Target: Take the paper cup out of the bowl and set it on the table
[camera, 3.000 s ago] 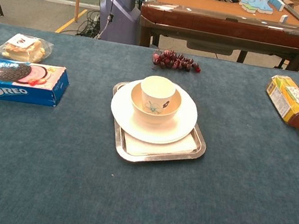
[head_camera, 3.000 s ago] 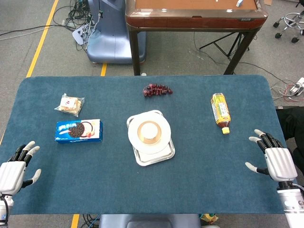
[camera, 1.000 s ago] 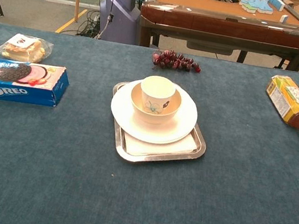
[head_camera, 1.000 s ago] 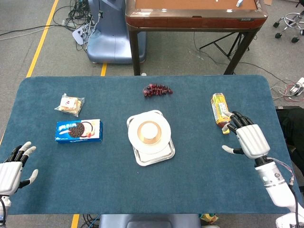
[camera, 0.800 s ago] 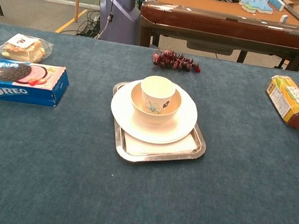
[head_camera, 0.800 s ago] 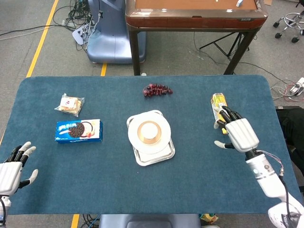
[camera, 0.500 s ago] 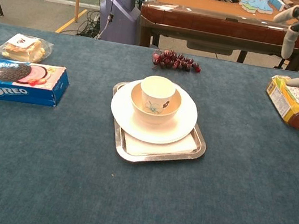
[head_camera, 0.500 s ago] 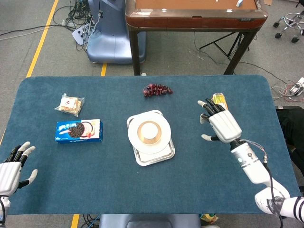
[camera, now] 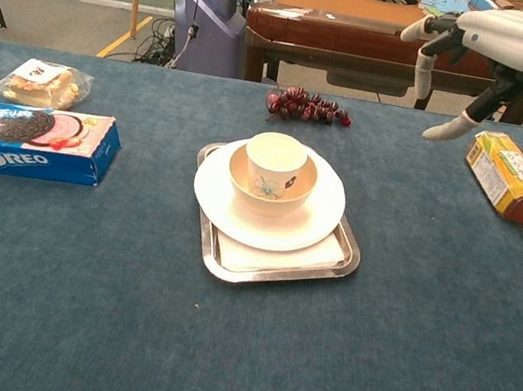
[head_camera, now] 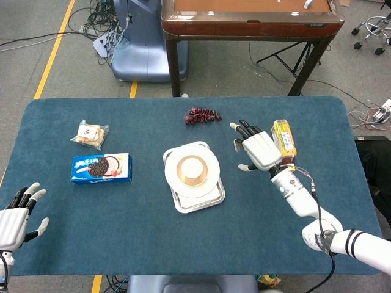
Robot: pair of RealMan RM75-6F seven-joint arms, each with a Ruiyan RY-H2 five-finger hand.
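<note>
A cream paper cup stands upright in a small bowl, which sits on a white plate over a metal tray at the table's middle. My right hand hovers open, fingers spread, above the table to the right of the plate, apart from the cup. My left hand hovers open above the near left table edge and holds nothing; the chest view does not show it.
A yellow drink bottle lies just right of my right hand. Dark grapes lie behind the plate. An Oreo box and a snack packet sit at the left.
My right hand has moved from the near right table edge and travelled left past the bottle toward the plate, still open. The left hand and the cup have stayed put.
</note>
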